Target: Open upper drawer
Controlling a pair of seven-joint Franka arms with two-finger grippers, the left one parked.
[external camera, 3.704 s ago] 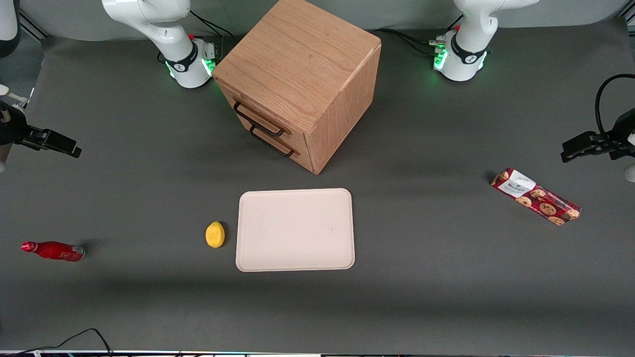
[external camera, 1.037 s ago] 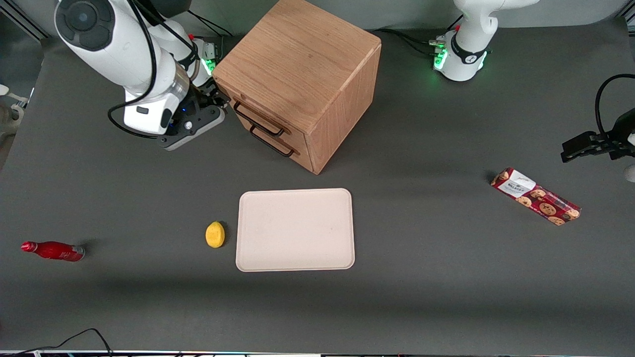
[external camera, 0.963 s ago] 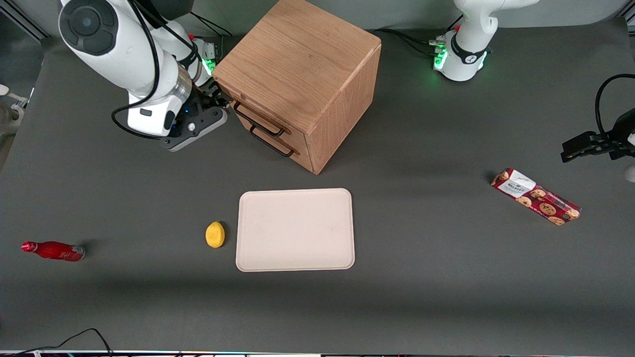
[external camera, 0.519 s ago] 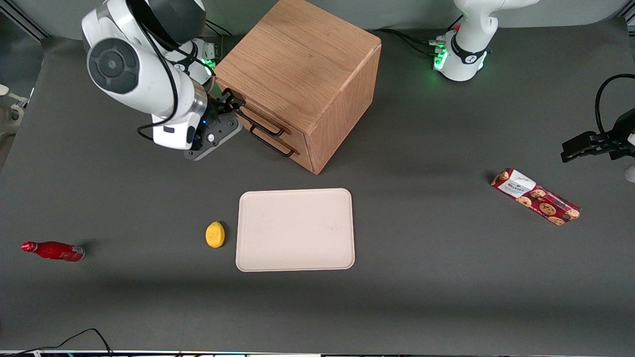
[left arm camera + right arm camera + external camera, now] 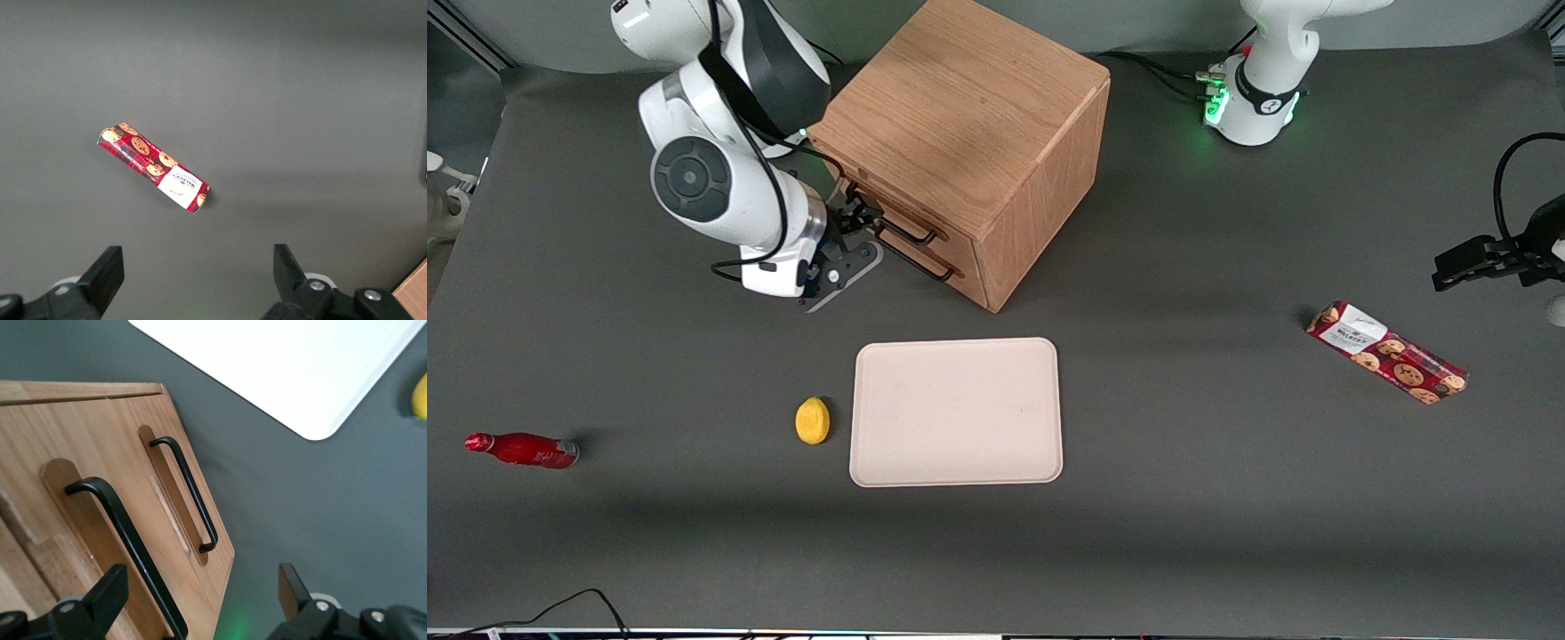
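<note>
hand [image 5: 860, 220] spread wide, empty | upper drawer [image 5: 889, 211] handle [image 5: 127, 550] (long bar) just ahead, crossing the fingers' gap

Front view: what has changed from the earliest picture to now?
The right arm has swung in from its end of the table, and its hand now sits open in front of the cabinet, at the upper drawer handle without gripping it. Both drawers are closed as before. The tray, lemon, red bottle and biscuit pack have not moved.
</note>
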